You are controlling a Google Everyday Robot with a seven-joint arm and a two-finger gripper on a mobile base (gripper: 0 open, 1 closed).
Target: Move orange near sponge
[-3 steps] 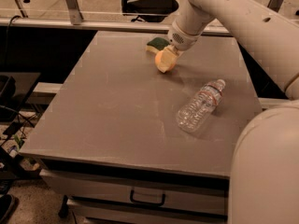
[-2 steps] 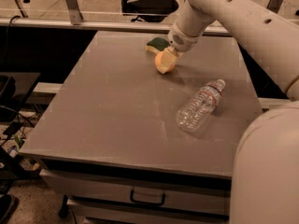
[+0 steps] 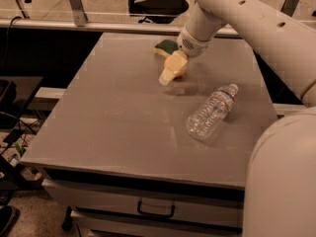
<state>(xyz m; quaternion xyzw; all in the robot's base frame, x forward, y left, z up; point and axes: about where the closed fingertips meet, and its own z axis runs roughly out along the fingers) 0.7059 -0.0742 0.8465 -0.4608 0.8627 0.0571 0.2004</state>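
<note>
- The grey surface carries everything. The sponge sits toward its far edge, and all the bare ground lies on the near side of the sponge.
- The white arm comes in from the right of the sponge and slopes down to a spot just in front of it. It hides the right end of the sponge from you.
- A dark chair stands beyond the sponge, off the surface and well apart from it. It plays no part in the task.
- A clear plastic bottle lies on its side, well apart from the sponge on the near right. It is outside the short stretch that matters, so by my reading it blocks nothing. Mind it only if you swing the arm back toward yourself.
- The gripper is just in front of the sponge, down at the orange. The jaws are open and have released the fruit.
- The orange is just beside the sponge, on its near right side. Whether the two touch, or whether the orange rests on the surface, is not clear.
- The sponge, green top up, has only the orange and gripper next to it.
- As I judge it, you are at the placing step, and the carry looks done. You have already let go of the round fruit. Next, lift straight up, away from the sponge, without nudging either thing.
</note>
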